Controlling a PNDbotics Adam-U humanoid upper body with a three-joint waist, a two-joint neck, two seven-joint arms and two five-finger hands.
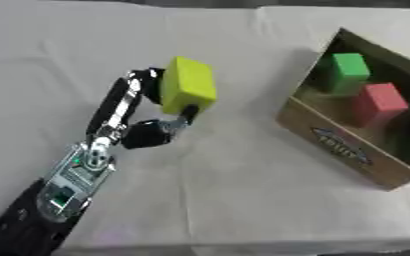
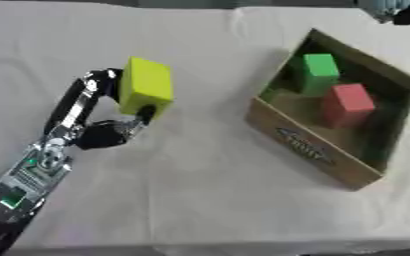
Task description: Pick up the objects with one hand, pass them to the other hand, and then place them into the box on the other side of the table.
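Observation:
My left hand (image 1: pixel 147 131) is raised over the middle left of the table, its fingers and thumb curled round a yellow-green block (image 1: pixel 188 85) that it holds clear of the cloth. A brown cardboard box (image 1: pixel 348 150) stands open at the right, with a green block (image 1: pixel 344 71) and a red block (image 1: pixel 379 102) inside it. The yellow-green block is well left of the box. In the right eye view, a small part of my right hand (image 2: pixel 399 11) shows at the top right corner, beyond the box; its fingers are hidden.
A pale cloth (image 1: pixel 226 190) covers the whole table, creased near the back. The table's front edge (image 1: pixel 243 247) runs along the bottom of the view.

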